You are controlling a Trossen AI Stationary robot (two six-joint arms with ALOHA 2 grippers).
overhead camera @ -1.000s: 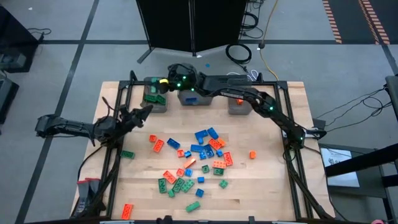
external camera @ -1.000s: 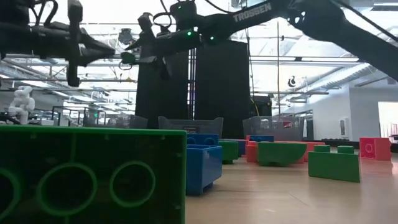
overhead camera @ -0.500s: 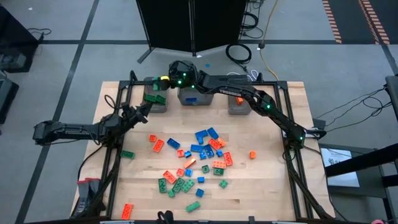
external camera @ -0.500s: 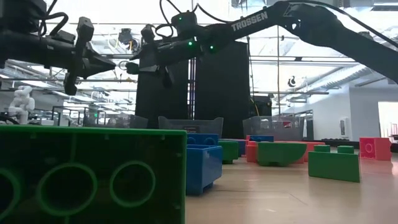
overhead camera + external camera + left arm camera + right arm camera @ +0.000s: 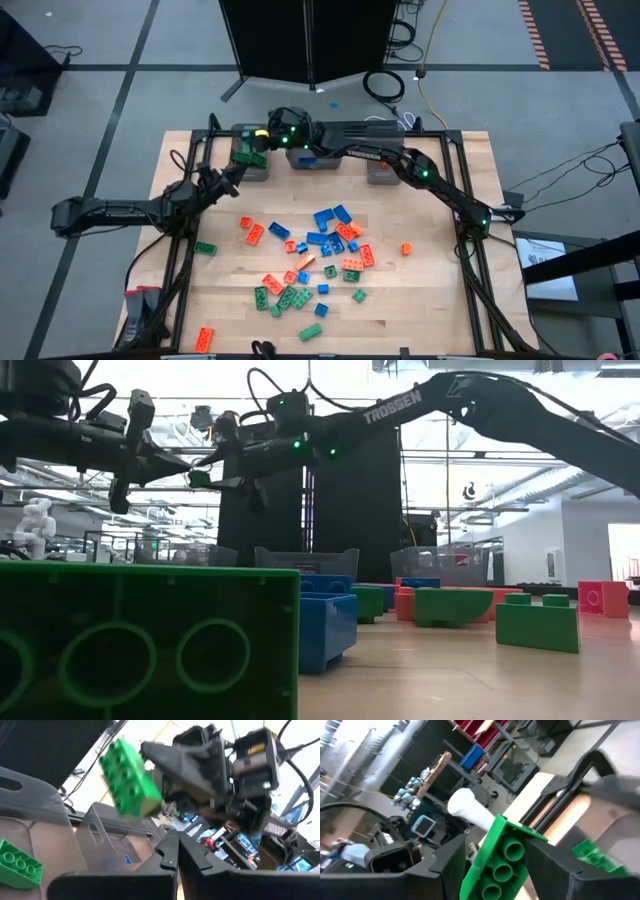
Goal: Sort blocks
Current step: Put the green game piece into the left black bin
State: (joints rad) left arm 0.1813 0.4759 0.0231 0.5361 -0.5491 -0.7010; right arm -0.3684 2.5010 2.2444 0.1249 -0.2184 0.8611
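The right gripper pinches a green block above the left bin at eleven o'clock; the left gripper, fingers seemingly together, hovers beside it.

Green, blue and orange-red studded blocks scattered mid-table, one green block aloft, tilted, above the leftmost bin.

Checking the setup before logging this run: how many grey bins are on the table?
3, in a row along the table's far edge: left bin, under the right gripper, middle bin and right bin, partly hidden by the right arm.
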